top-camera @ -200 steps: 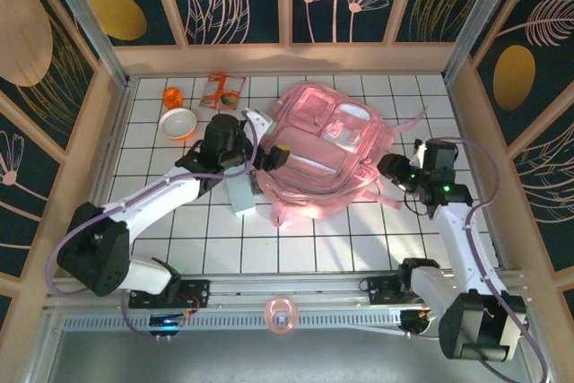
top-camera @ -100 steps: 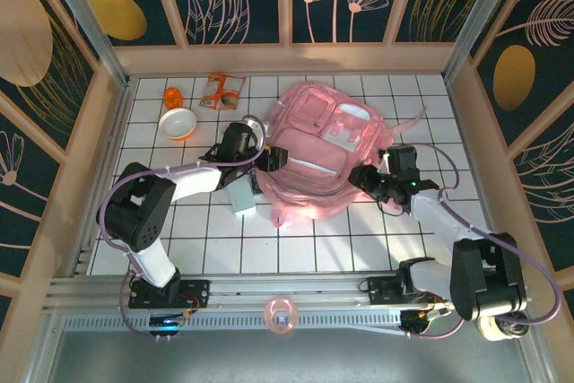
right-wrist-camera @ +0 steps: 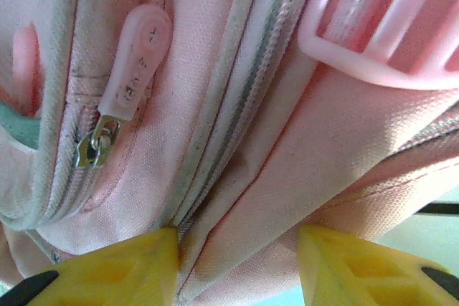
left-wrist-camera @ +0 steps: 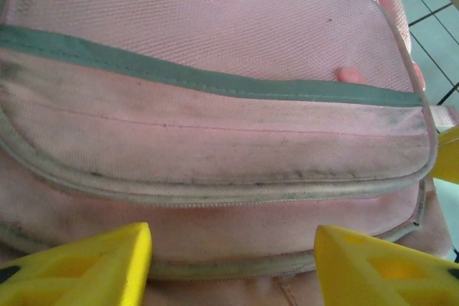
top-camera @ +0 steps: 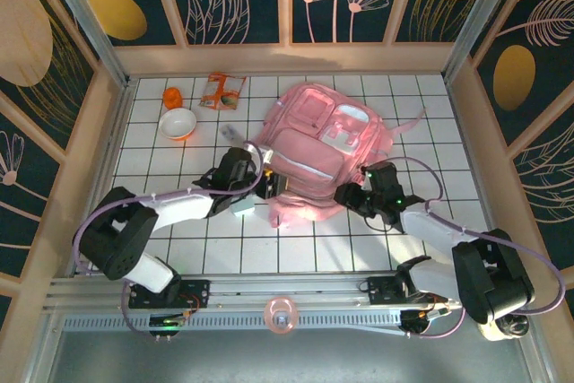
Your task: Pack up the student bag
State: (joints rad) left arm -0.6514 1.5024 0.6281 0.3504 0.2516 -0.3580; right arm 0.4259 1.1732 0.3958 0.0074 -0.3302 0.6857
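Note:
The student bag point(top-camera: 316, 143), a big pink backpack with white trim, lies flat in the middle of the table with its front pockets up. My left gripper point(top-camera: 266, 187) is at the bag's near-left edge. Its yellow fingers point(left-wrist-camera: 93, 266) stand apart, open, with the bag's lower seam point(left-wrist-camera: 229, 266) across the gap. My right gripper point(top-camera: 345, 193) is at the near-right edge. Its fingers point(right-wrist-camera: 122, 270) stand part open over folds of pink fabric point(right-wrist-camera: 244, 249) beside a zip line. A pink zip pull point(right-wrist-camera: 133, 62) hangs just above.
A small grey box point(top-camera: 240, 206) lies on the table under the left arm's wrist. At the back left are an orange-and-white bowl point(top-camera: 178, 123), a small orange object point(top-camera: 172, 96) and a snack packet point(top-camera: 221, 90). Pink straps point(top-camera: 408, 123) trail off the bag's right side.
Both arms have dropped low and come in to the bag's near edge. The left jaws have narrowed, the right ones slightly. The bag has shifted a little.

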